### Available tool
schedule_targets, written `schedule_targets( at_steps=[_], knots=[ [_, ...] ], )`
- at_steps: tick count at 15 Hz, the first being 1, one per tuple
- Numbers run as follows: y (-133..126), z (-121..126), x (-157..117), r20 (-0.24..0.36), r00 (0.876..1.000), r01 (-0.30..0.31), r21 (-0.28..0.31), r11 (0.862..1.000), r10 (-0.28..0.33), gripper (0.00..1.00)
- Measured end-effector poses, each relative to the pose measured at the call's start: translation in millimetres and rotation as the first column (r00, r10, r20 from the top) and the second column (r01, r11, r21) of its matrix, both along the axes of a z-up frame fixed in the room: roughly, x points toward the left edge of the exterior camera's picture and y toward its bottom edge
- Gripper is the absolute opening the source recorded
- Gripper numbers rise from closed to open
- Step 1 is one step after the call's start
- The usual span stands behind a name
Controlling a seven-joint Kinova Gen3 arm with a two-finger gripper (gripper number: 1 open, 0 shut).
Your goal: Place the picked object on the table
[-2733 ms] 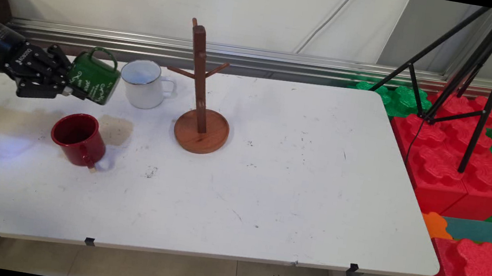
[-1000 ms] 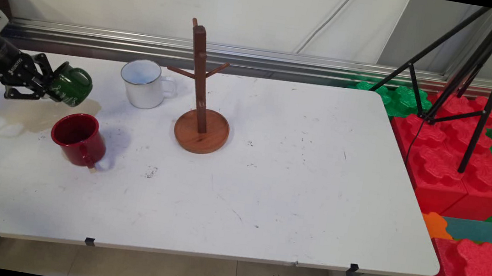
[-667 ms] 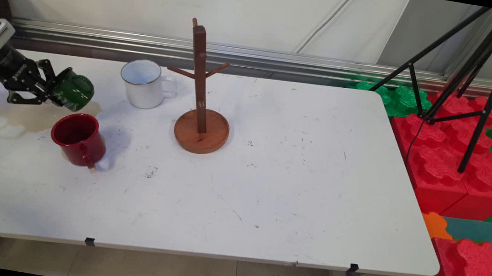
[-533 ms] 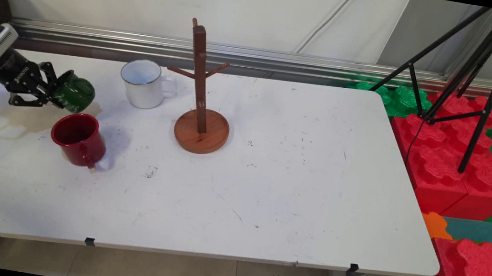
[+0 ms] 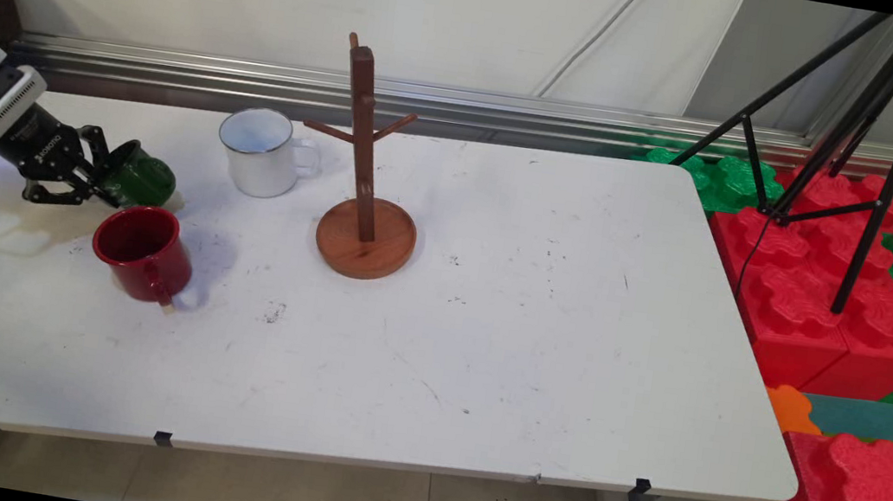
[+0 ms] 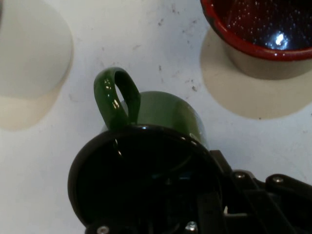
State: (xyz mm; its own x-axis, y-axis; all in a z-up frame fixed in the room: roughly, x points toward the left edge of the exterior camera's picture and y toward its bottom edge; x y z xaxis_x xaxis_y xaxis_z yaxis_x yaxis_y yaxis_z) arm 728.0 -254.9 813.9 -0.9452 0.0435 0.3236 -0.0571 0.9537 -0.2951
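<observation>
White scuffed table [image 5: 487,335], hand [image 5: 109,183] pinching glossy green enamel mug [image 5: 146,180], tilted

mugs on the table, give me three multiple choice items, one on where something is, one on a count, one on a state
1. Where does the red mug stand?
A. hung on the wooden mug tree
B. on the table, nearer the camera than the green mug
C. inside the white mug

2. How many mugs are in view?
A. two
B. three
C. five

3. What state is the green mug in?
A. upright on the table, untouched
B. tipped, held at its rim by the gripper
C. hanging from a peg

Answers: 1 B, it stands on the table just below the green one in the main view. 2 B, red, green and the white mug. 3 B, the gripper clamps its rim, and the hand view looks into its mouth.
</observation>
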Motion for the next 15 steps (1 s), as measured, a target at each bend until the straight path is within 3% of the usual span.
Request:
schedule_targets(
  at_steps=[7,8,15],
  knots=[
    [-3.8,-5.6,-2.6,0.039,0.998,0.039,-0.01,0.999,-0.039,0.0],
    [-4.4,-5.2,-3.2,0.045,0.998,0.048,-0.013,0.999,-0.047,1.0],
    [-6.6,-0.6,-6.3,0.054,0.996,0.075,-0.03,0.997,-0.074,1.0]
  ],
)
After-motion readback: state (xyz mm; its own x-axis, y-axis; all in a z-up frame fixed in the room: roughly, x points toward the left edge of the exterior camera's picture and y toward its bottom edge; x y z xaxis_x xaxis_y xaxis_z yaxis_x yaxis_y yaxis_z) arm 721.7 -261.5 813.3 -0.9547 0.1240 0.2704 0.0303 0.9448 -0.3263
